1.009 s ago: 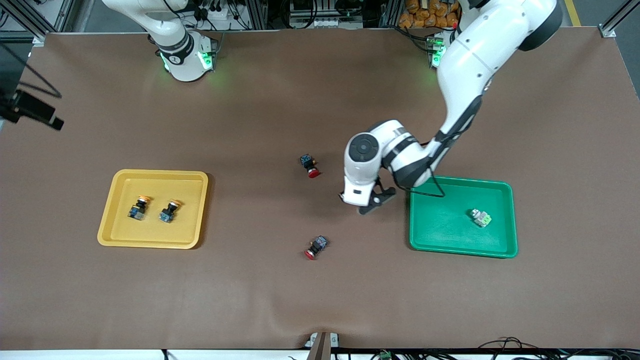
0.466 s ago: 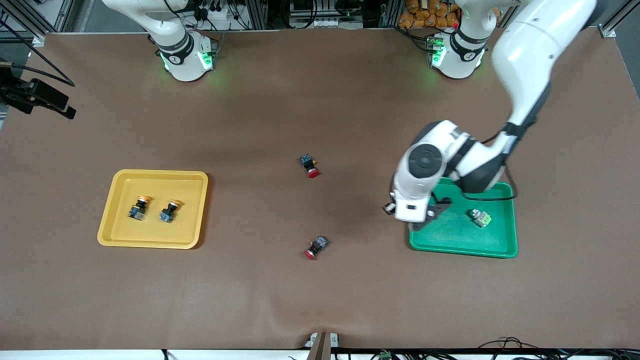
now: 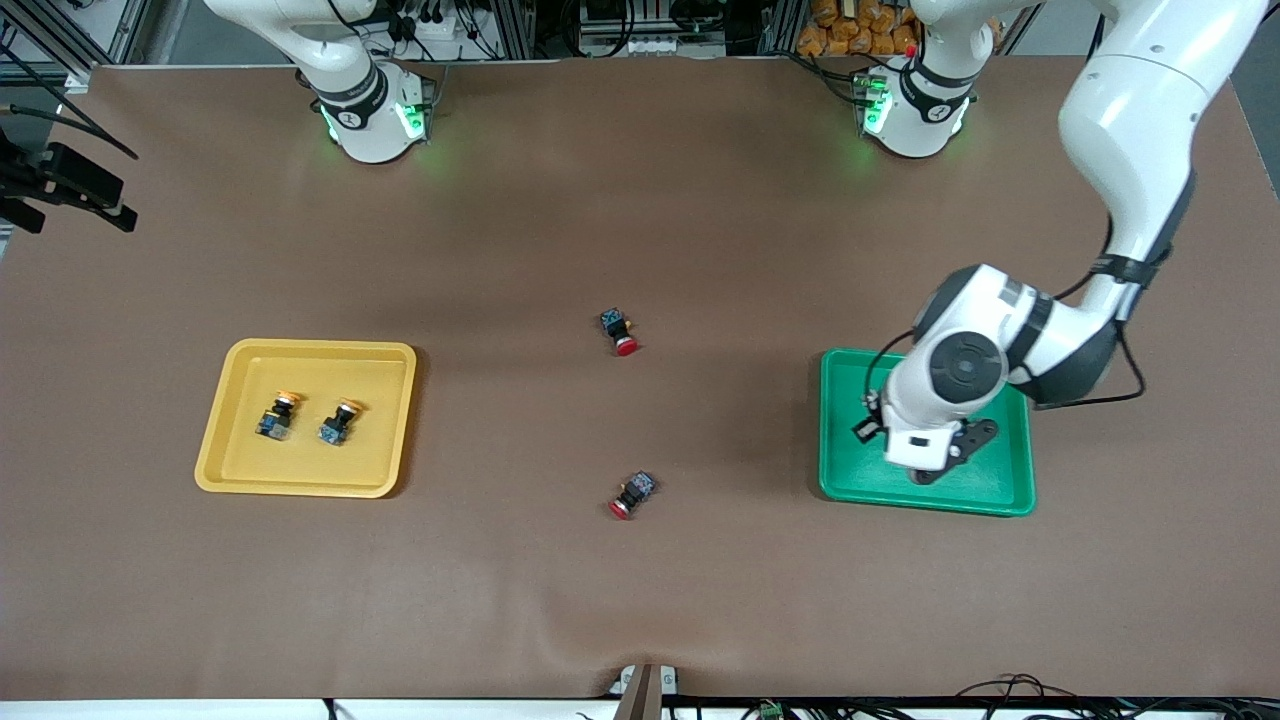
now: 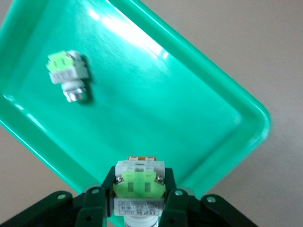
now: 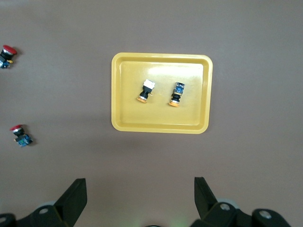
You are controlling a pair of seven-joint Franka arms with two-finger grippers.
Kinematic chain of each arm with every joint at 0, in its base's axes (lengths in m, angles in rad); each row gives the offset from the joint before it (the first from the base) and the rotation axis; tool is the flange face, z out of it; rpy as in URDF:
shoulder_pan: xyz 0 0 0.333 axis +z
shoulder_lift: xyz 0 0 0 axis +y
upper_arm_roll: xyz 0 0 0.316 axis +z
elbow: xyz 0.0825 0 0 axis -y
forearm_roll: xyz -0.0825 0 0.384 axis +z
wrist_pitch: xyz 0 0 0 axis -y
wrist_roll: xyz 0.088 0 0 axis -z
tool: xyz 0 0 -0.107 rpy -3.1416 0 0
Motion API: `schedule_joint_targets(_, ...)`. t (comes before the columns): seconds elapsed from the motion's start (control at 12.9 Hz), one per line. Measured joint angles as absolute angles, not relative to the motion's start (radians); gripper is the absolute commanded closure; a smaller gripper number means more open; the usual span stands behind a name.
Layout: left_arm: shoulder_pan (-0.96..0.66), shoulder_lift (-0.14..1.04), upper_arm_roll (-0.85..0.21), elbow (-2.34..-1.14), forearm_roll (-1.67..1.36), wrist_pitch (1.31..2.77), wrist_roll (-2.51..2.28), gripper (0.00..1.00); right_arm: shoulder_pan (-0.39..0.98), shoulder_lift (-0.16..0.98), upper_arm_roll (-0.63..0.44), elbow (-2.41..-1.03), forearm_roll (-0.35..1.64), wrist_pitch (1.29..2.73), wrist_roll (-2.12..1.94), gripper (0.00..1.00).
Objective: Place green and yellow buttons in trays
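The brown desk (image 3: 640,200) carries two trays well apart. The green tray (image 3: 850,470) lies toward the left arm's end, the yellow tray (image 3: 310,480) toward the right arm's end.

In the front view the left arm's wrist covers most of the green tray's middle, so nothing inside shows there. The left wrist view opens it up: the left gripper (image 4: 138,196) hangs over the tray near one rim, its jaws clenched on a green button (image 4: 138,185), light-green end facing the camera, long axis running along the jaws. A second green button (image 4: 67,75) lies on its side on the tray floor, clear of the rims.

The yellow tray holds two yellow-capped buttons (image 3: 279,414) (image 3: 338,421) side by side, both on their sides, caps pointing toward the robots' bases.

The right gripper (image 5: 137,201) shows at the front view's left edge and in its own wrist view, waiting high above the desk with jaws released and empty.

Two red-capped buttons (image 3: 619,331) (image 3: 632,494) lie on the desk between the trays, one nearer the camera.
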State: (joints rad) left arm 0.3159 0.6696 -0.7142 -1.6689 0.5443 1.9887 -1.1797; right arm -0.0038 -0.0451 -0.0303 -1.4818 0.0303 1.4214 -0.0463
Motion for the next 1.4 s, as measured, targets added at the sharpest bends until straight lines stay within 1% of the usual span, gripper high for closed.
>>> schedule_joint_targets(0.23,0.385,0.67,-0.714,-1.687,0.545,1.992,-1.094,1.0,-0.004,-0.045,-0.03,-1.482,0.028,1.417,-0.049,0.0)
schedule_joint_targets(0.39,0.435,0.67,-0.714,-1.725,0.545,2.05,-1.037,1.0,-0.004,-0.045,-0.03,-1.482,0.028,1.416,-0.047,0.0)
schedule_joint_targets(0.47,0.45,0.672,-0.714,-1.747,0.545,2.09,-1.028,0.58,-0.004,-0.045,-0.03,-1.482,0.028,1.416,-0.047,0.0)
schedule_joint_targets(0.54,0.457,0.675,-0.714,-1.762,0.545,2.117,-1.026,0.01,-0.004,-0.045,-0.03,-1.482,0.028,1.416,-0.047,0.0)
schedule_joint_targets(0.78,0.461,0.676,-0.716,-1.753,0.545,2.153,-1.026,0.0,-0.004,-0.045,-0.03,-1.482,0.028,1.415,-0.047,0.0)
schedule_joint_targets(1.01,0.465,0.651,-0.732,-1.698,0.545,2.157,-1.026,0.0,-0.004,-0.045,-0.03,-1.482,0.028,1.415,-0.047,0.0)
schedule_joint_targets(1.24,0.478,0.566,-0.747,-1.676,0.545,2.151,-1.0,0.0,-0.004,-0.045,-0.03,-1.482,0.028,1.414,-0.047,0.0)
schedule_joint_targets(1.4,0.532,0.511,-0.789,-1.675,0.537,2.14,-0.923,0.0,-0.004,-0.045,-0.03,-1.481,0.028,1.414,-0.047,0.0)
